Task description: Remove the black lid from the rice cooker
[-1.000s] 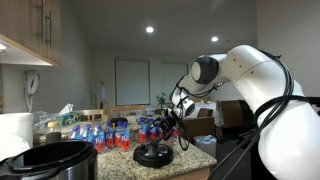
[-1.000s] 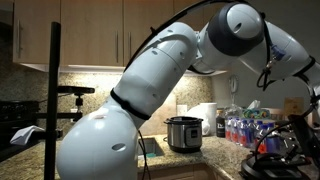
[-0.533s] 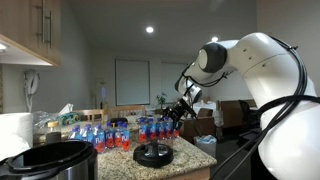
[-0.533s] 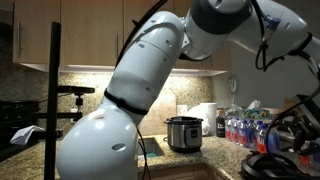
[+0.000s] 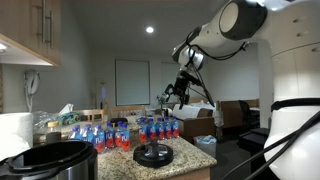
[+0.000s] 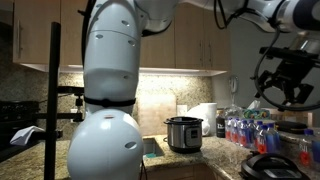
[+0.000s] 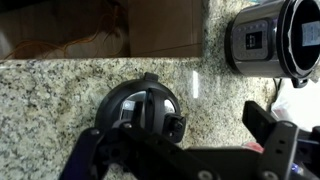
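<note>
The black lid (image 7: pixel 145 108) lies flat on the granite counter, apart from the rice cooker; it also shows in both exterior views (image 5: pixel 153 155) (image 6: pixel 266 166). The rice cooker (image 7: pixel 264 40), steel-bodied with a black rim, stands uncovered in both exterior views (image 5: pixel 55 160) (image 6: pixel 183 133). My gripper (image 7: pixel 180 150) is open and empty, hanging well above the lid, as both exterior views (image 5: pixel 172 95) (image 6: pixel 280 85) show.
Several red-and-blue bottles (image 5: pixel 110 135) (image 6: pixel 245 130) stand in a row behind the lid. A paper towel roll (image 6: pixel 207 118) is beside the cooker. A black camera stand (image 6: pixel 53 90) rises in front. Wall cabinets (image 5: pixel 30 30) hang above the counter.
My gripper has risen from just over the lid to high above it. The lid stays on the counter.
</note>
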Robot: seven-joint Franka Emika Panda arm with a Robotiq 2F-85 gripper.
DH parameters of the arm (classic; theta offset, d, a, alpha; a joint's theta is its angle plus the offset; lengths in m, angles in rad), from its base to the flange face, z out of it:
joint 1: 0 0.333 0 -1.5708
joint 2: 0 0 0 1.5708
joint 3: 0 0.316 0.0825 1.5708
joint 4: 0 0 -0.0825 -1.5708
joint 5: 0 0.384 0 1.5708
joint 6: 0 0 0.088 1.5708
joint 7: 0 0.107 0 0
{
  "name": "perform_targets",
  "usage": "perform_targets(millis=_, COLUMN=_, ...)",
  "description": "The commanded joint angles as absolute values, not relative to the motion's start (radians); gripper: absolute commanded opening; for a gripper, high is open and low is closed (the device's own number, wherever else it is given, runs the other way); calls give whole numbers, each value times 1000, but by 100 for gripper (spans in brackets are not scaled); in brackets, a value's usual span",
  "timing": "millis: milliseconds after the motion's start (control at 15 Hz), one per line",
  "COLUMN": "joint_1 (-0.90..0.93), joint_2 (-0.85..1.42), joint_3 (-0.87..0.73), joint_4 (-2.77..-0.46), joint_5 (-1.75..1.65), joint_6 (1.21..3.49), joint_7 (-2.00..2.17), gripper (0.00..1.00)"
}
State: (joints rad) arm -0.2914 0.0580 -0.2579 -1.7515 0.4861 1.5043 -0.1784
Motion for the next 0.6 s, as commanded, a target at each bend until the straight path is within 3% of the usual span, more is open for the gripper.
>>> perform_targets(millis=0, joint_1=-209, joint_2=-162, joint_3=-194, joint_4=-1880, joint_5=359, joint_6=1663, joint_7=-27, gripper=100)
perform_targets(millis=533, joint_1=-74, joint_2=-430, joint_3=144, joint_4=-2001, joint_5=-25, joint_6=1847, joint_7=504, gripper=100)
